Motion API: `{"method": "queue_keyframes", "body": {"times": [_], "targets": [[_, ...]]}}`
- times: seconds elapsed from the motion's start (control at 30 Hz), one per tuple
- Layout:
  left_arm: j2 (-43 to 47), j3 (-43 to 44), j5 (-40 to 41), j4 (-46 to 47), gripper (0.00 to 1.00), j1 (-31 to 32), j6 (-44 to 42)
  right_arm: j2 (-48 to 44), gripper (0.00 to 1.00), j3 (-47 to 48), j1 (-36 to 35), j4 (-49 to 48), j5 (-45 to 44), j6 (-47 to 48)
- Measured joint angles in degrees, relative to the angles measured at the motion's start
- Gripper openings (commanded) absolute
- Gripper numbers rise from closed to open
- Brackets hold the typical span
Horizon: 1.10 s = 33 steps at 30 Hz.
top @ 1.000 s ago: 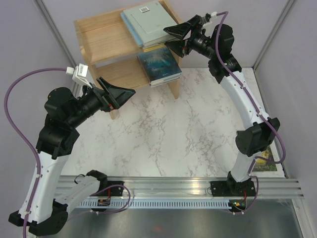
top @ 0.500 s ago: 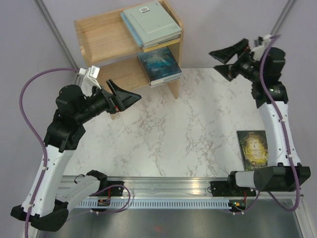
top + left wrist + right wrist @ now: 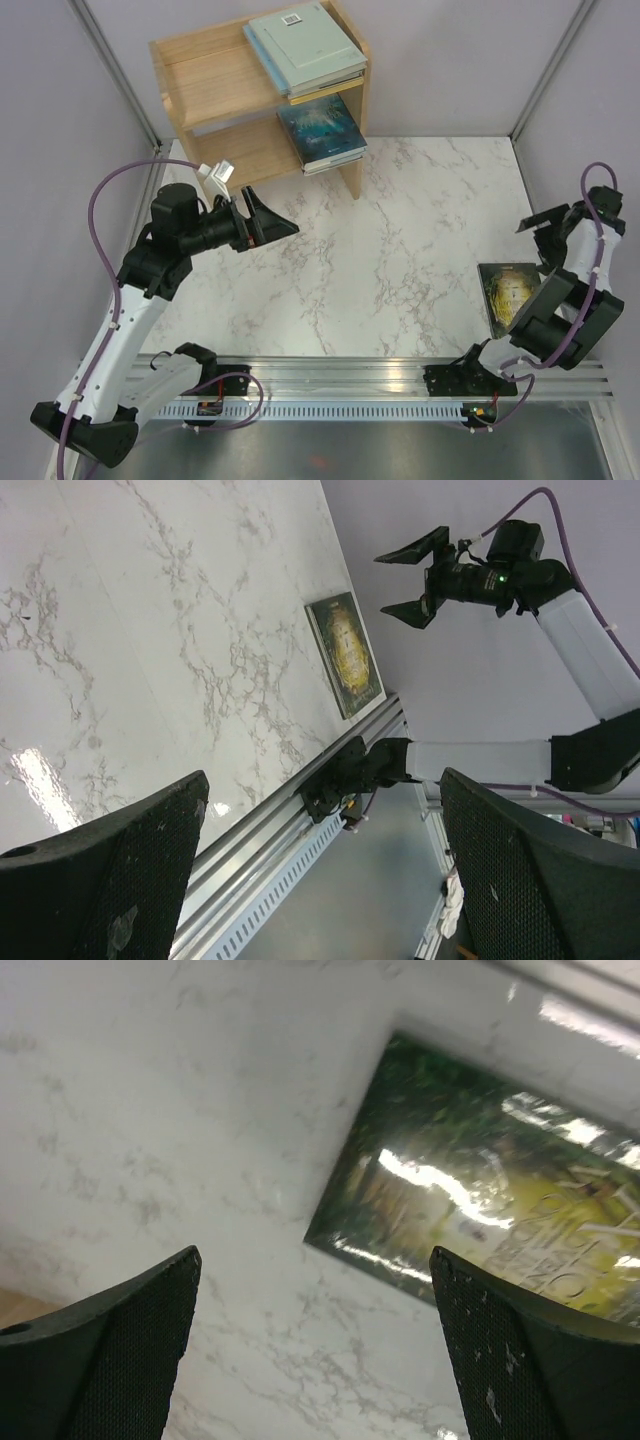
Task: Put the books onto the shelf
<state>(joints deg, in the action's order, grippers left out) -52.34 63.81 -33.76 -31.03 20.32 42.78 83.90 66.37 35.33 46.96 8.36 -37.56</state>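
left arm: my left fingers (image 3: 275, 212) wide apart, empty, above the white marble worktop (image 3: 400, 240), near the light wooden two-tier shelf (image 3: 200, 75)
right arm: my right fingers (image 3: 535, 246) wide apart, empty, over the dark green-gold paperback (image 3: 512, 298)
paperback: flat on worktop, right side
shelf: pale grey-green book stack (image 3: 305, 45) on top tier, teal book stack (image 3: 320, 130) on lower tier

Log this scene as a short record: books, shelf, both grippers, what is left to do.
shelf: two tiers, light wood, far left of the table
upper stack: on the top tier, pale grey-green cover uppermost
lower stack: on the lower tier, dark teal cover uppermost
green-gold book: flat on the table, near its right edge
left gripper: open, empty, above the table
right gripper: open, empty, over the green-gold book
to do: shelve the green-gold book
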Motion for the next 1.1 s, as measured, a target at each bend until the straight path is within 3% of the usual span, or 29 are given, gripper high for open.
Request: {"method": "queue_keyframes", "body": {"times": [0.17,0.87,0.93,1.0,1.1], "targets": [[0.83,-1.16,-1.33,-0.22,0.98,0.02,0.02,5.92,0.98,0.17,11.10,-0.37,-2.64,3.87],[2.51,-1.20,-1.36,-3.39,0.97,0.02,-0.02,11.63,0.97,-6.78,9.81,-9.81,-19.06,10.10],[2.60,-1.22,-1.33,-3.48,0.97,0.02,-0.02,12.00,0.97,-9.27,9.64,-13.49,-17.81,9.22],[2.69,-1.25,-1.33,-3.63,0.97,0.00,-0.02,11.43,0.86,-11.63,9.66,-16.61,-15.58,8.15],[2.89,-1.27,-1.29,-3.65,0.97,0.02,-0.04,9.86,0.90,-15.37,9.77,-23.37,-12.00,6.71]]}}
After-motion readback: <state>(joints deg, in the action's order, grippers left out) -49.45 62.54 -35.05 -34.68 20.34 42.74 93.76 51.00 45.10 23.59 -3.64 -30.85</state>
